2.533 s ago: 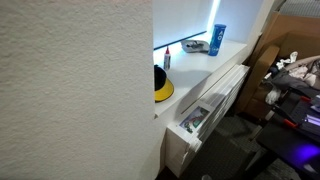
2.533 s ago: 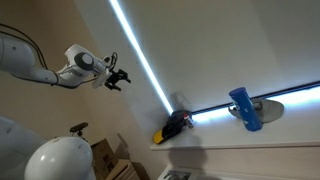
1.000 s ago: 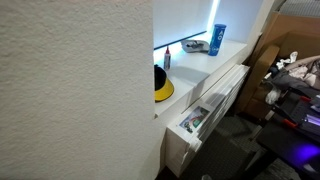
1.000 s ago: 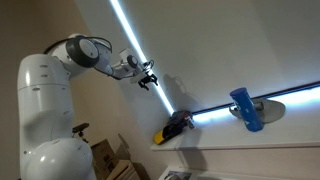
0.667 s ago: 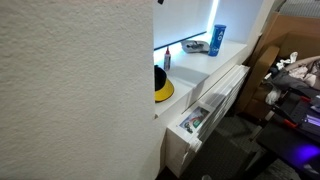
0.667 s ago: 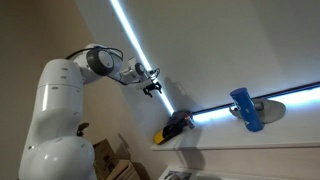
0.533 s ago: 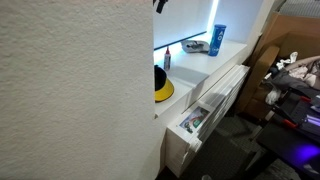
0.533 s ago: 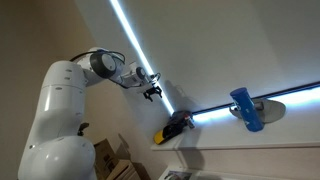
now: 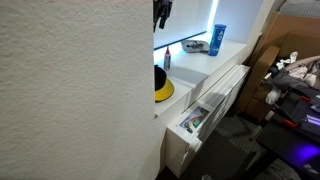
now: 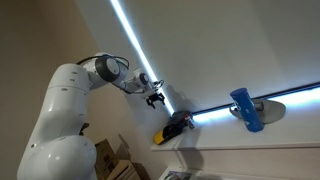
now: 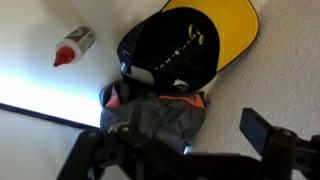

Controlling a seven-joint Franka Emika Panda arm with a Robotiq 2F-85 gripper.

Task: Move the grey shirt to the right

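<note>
The grey shirt (image 11: 155, 115), crumpled with an orange lining, lies on the white surface just below a black and yellow cap (image 11: 190, 45) in the wrist view. My gripper (image 11: 180, 150) is open and empty, hovering above the shirt with its fingers spread to either side. In both exterior views the gripper (image 10: 156, 99) (image 9: 162, 13) is a short way from the cap (image 9: 162, 85) and the dark pile (image 10: 175, 125). The shirt is hidden in the exterior view behind the wall.
A small bottle with a red cap (image 11: 75, 47) (image 9: 167, 57) lies near the cap. A blue container (image 10: 245, 108) (image 9: 216, 40) stands further along the surface. A white radiator and cardboard boxes (image 9: 285, 50) are beside it.
The arm has swung across and down toward the cap and shirt. The gripper has come into sight at the top of an exterior view. The jaws stay open.
</note>
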